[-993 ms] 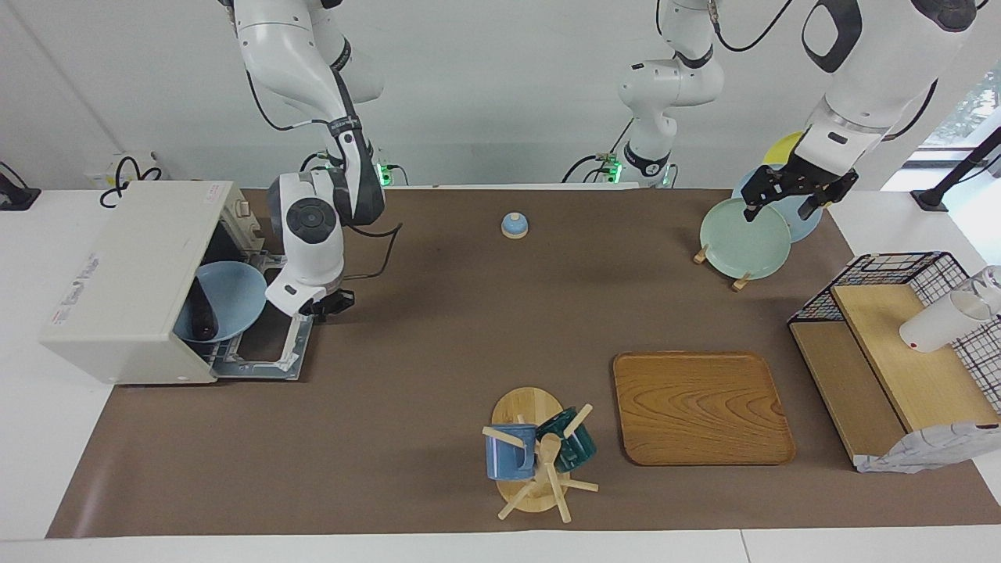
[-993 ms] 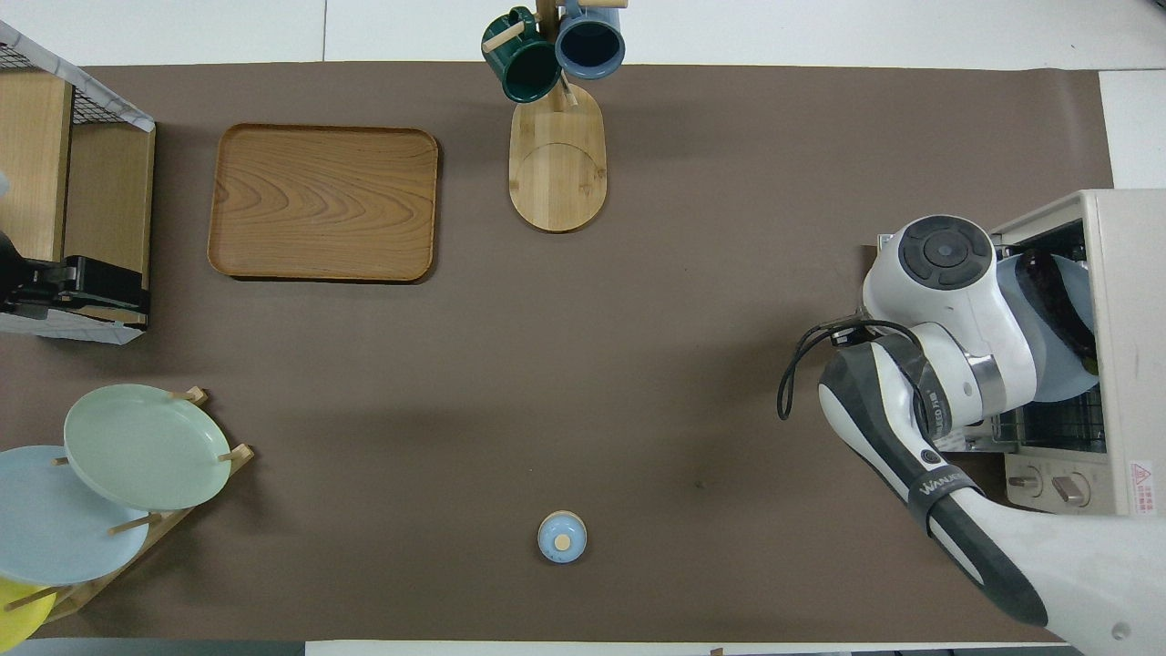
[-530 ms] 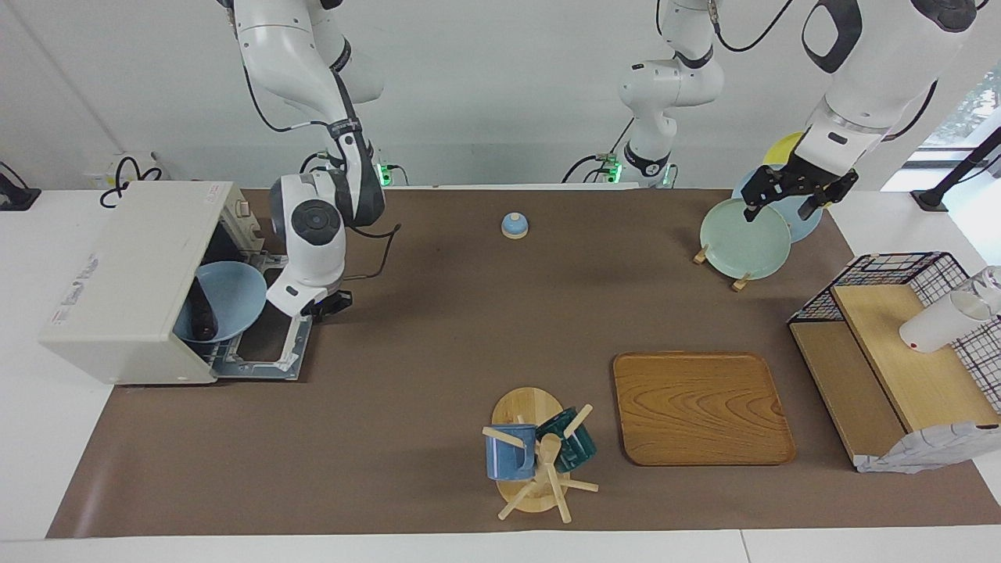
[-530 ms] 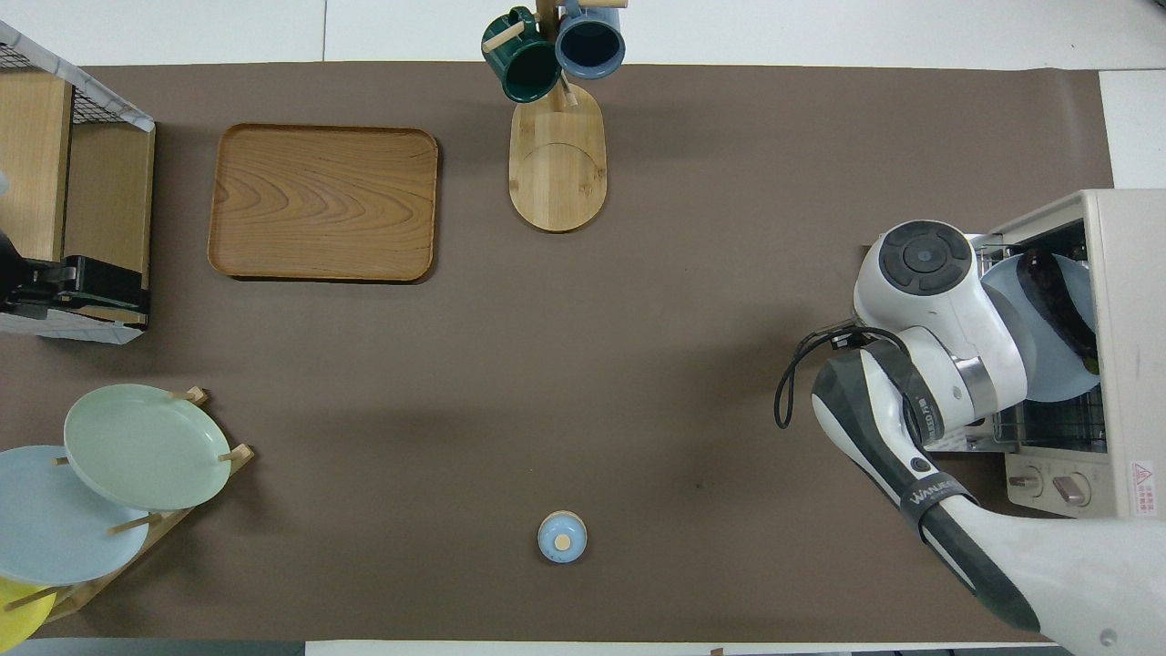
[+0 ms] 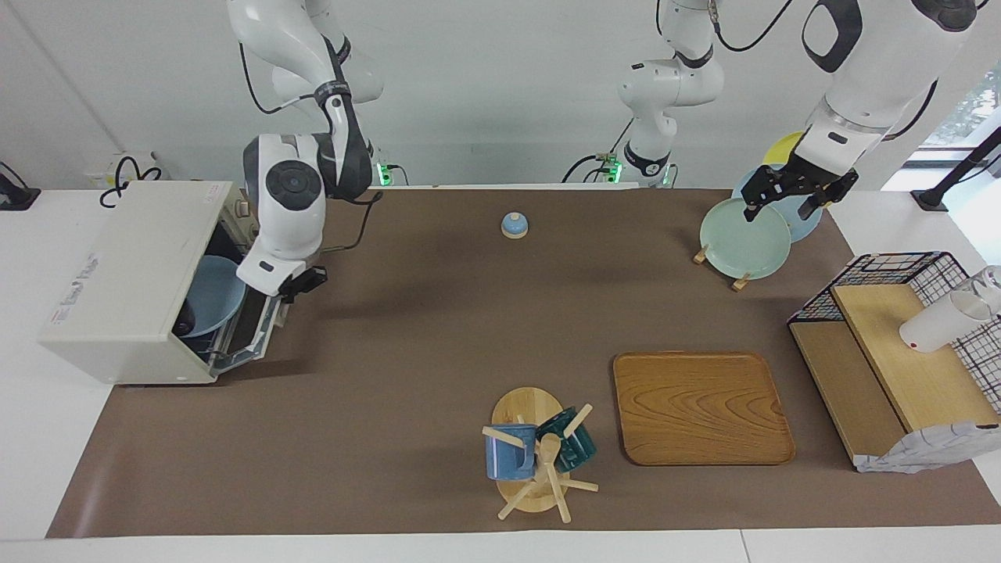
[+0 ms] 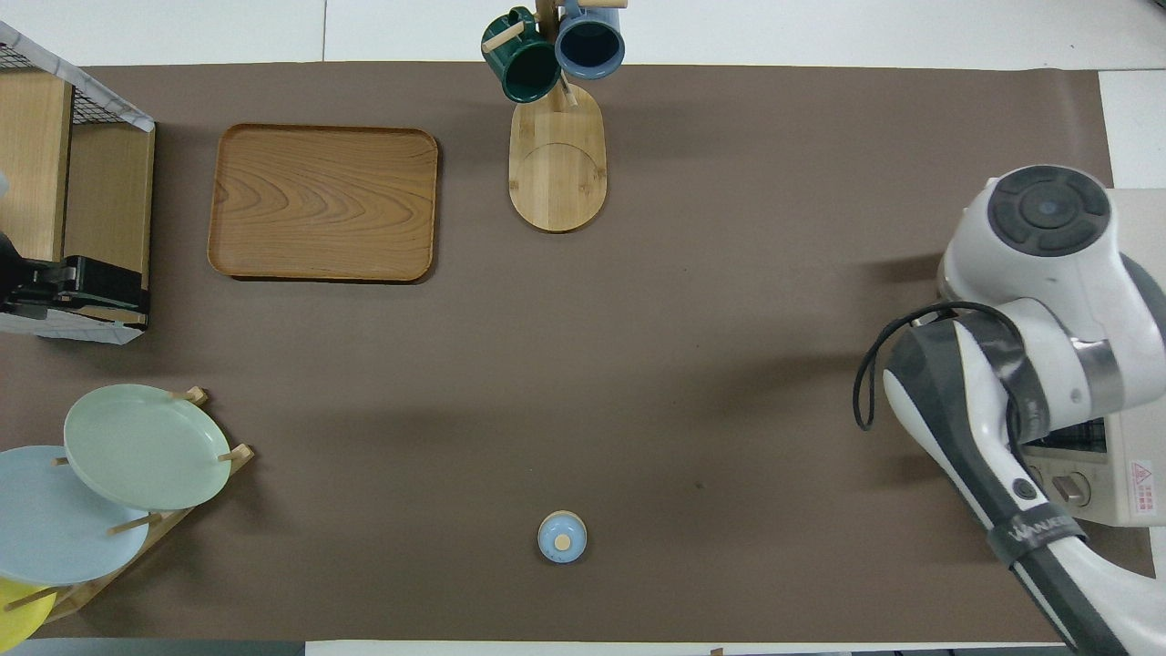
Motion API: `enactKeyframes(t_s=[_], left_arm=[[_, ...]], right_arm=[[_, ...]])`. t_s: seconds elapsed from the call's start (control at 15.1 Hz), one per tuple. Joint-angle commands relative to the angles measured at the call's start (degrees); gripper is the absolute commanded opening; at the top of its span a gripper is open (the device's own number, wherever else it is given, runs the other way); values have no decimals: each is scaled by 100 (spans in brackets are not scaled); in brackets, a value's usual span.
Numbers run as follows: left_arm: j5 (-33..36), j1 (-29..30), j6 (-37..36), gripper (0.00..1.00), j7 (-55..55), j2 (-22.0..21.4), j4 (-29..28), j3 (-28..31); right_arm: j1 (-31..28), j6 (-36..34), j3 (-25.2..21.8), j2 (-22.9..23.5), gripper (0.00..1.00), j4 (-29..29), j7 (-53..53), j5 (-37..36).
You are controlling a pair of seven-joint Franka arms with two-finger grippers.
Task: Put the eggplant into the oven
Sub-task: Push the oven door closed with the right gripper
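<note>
The off-white oven (image 5: 125, 274) stands at the right arm's end of the table. Its door (image 5: 258, 328) is swung about halfway up. Inside, a light blue plate (image 5: 213, 293) lies on the rack, and a dark end of the eggplant (image 5: 184, 326) shows at the plate's edge. My right gripper (image 5: 301, 281) is at the door's upper edge. In the overhead view the right arm (image 6: 1038, 301) covers the oven's opening, so only the knob panel (image 6: 1066, 487) shows. My left gripper (image 5: 786, 205) waits, open and empty, above the plate rack.
A rack of plates (image 5: 743, 227) stands at the left arm's end, with a black wire rack with wooden shelves (image 5: 891, 352) beside it. A wooden tray (image 5: 700, 407), a mug tree (image 5: 536, 457) and a small blue lid (image 5: 514, 225) are on the brown mat.
The oven door has swung up from flat to about half shut. My right gripper has risen and moved toward the oven with it. The left arm has not moved.
</note>
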Motion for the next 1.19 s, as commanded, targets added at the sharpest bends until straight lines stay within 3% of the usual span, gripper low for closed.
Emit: enactKeyframes(t_s=[0.0, 0.26, 0.46, 0.53, 0.66, 0.86, 0.93, 1.13], left_arm=[[108, 52, 16, 100, -46, -18, 33, -42], [108, 52, 16, 100, -45, -18, 33, -42], [108, 52, 16, 100, -46, -27, 33, -50], [108, 60, 16, 100, -46, -27, 33, -50], [108, 52, 16, 100, -45, -18, 33, -50], [108, 52, 16, 100, -46, -27, 33, -42], [108, 52, 25, 100, -46, -18, 33, -50], [108, 52, 16, 100, -46, -18, 33, -50]], right_arm=[[-381, 71, -82, 69, 0, -22, -398, -179], [-715, 53, -117, -98, 0, -13, -1048, 270], [-760, -524, -117, -203, 0, 336, -1067, 682], [-760, -927, -126, -221, 14, 591, -1067, 884], [-751, -1491, -126, -378, 32, 987, -1050, 1088], [-777, -2212, -152, -520, 77, 1655, -1041, 1402], [-803, -2293, -222, -529, 100, 1805, -1041, 1587], [-786, -2337, -258, -493, 100, 2052, -945, 1896]])
